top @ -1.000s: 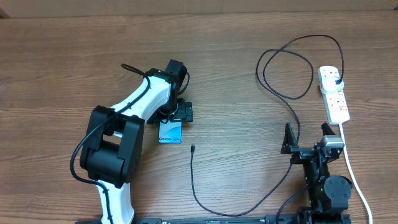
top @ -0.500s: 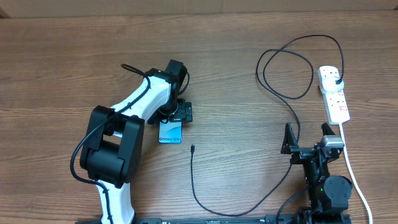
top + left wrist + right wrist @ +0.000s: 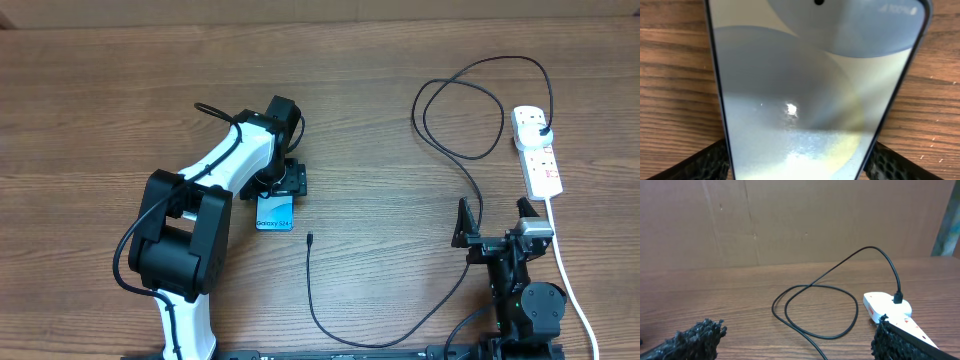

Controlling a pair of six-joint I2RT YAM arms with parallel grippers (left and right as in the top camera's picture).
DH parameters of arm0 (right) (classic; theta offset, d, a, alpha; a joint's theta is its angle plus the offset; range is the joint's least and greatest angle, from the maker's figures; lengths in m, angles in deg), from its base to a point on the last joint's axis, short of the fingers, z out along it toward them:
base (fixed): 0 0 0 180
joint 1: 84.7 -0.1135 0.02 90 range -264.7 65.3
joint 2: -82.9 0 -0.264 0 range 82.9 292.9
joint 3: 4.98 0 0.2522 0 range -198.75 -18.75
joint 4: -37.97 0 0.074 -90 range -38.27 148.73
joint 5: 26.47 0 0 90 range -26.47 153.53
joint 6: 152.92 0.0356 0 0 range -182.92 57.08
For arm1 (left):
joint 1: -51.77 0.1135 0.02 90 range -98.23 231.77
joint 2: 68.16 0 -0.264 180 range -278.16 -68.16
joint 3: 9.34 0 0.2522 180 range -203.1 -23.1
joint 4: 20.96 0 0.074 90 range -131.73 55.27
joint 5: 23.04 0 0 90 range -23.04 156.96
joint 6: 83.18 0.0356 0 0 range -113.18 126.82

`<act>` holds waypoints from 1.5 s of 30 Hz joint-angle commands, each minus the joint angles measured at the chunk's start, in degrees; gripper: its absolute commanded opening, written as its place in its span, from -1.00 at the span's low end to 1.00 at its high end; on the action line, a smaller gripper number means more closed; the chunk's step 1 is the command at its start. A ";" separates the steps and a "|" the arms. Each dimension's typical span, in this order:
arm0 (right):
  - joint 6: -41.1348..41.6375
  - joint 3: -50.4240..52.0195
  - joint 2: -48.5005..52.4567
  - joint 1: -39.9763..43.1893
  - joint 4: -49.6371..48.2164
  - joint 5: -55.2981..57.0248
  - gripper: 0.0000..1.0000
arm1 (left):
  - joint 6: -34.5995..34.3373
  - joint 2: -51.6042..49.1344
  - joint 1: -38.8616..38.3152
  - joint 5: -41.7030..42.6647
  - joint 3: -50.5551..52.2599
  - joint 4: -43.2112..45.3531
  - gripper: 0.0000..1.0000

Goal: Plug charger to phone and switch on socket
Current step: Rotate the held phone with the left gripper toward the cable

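Apparently grasping comes first: the left gripper straddles the phone at frame centre, though whether it grips cannot be told. At lower right the right gripper waits with fingers apart and must fetch the charger.

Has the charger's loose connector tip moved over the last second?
No. In the overhead view the charger's connector tip lies where it did before, no nearer to the socket and no farther from it.

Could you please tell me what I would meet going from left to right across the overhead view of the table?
phone → charger's connector tip → socket
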 commanded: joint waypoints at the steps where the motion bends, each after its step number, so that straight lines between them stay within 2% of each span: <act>1: -0.26 0.61 -0.48 -0.11 -0.35 0.33 1.00 | -0.59 -2.97 0.59 -1.66 1.79 0.24 0.65; 19: -0.28 0.61 -0.48 -0.11 -0.35 0.33 1.00 | -0.59 -2.97 0.61 -0.22 1.77 0.50 0.39; 24: -0.28 0.61 -0.48 -0.11 -0.35 0.33 1.00 | -0.57 -2.95 0.61 -0.22 1.73 0.48 0.23; 36: -0.28 0.61 -0.48 -0.11 -0.37 0.35 1.00 | -0.59 -2.62 0.61 -0.20 1.22 0.26 0.15; 45: -0.26 0.61 -0.48 -0.11 -0.37 0.35 1.00 | -0.59 -0.28 0.61 0.04 0.22 -0.13 0.16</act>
